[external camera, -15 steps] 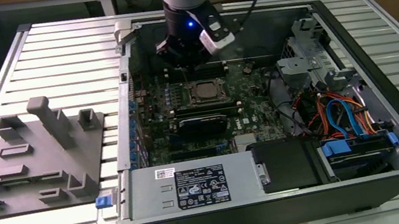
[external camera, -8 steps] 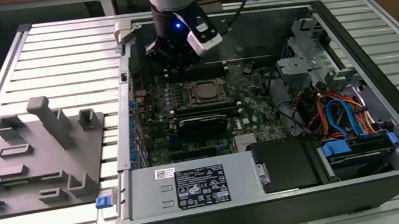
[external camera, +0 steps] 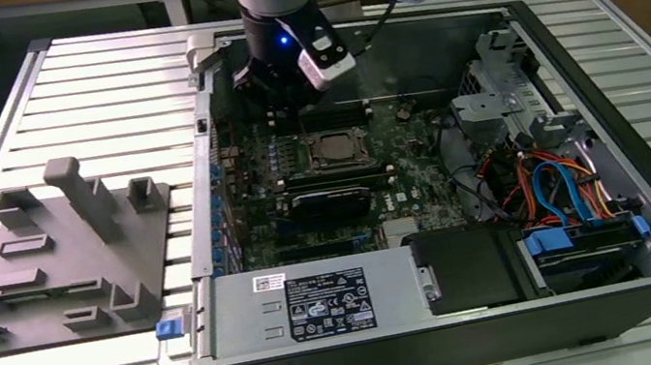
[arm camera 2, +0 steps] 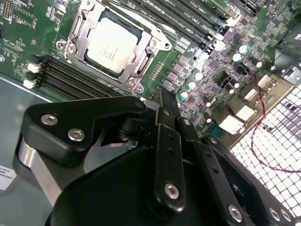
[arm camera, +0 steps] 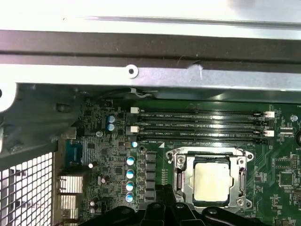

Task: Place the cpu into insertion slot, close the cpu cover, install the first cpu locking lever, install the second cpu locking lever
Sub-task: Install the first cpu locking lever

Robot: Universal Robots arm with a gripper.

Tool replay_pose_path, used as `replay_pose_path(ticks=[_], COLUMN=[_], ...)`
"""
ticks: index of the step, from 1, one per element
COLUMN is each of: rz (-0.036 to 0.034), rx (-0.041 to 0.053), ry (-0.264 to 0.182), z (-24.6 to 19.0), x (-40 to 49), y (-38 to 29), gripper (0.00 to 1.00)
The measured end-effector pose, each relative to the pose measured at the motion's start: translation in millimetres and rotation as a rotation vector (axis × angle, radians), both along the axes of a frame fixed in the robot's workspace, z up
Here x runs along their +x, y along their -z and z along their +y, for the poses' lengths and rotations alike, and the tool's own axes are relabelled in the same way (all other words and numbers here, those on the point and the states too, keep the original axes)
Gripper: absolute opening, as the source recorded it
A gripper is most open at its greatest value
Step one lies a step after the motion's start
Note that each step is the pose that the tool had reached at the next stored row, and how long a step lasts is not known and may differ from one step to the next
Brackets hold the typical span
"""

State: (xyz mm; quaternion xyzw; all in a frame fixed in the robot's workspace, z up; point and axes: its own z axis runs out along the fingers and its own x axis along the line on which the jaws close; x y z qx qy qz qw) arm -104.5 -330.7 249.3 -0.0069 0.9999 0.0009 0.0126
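Exterior view looks down on the whole computer case [external camera: 457, 350]; both wrist views, close, share the cpu [arm camera 2: 113, 44] [arm camera: 211, 182] beyond the fingers [arm camera 2: 168, 146].

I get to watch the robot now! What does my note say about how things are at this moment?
The gripper looks shut and empty. It hangs above the green board, beside the insertion slot.
The cpu sits in the slot.
The cpu cover lies down around the cpu.
Done: cpu placed, cover closed.
Left: the two locking levers. I cannot tell whether either is latched, so check them.
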Motion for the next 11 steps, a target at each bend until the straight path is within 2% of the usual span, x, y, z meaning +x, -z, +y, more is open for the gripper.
replay_pose_path(ticks=[4, 11], rz=[-0.0006, -0.0022], rx=[0.0001, 0.0005], ry=[0.000, 0.000], z=[3.6, 12.7], x=[-1.2, -4.0], y=[0.0, 0.0], gripper=[0.10, 0.10])
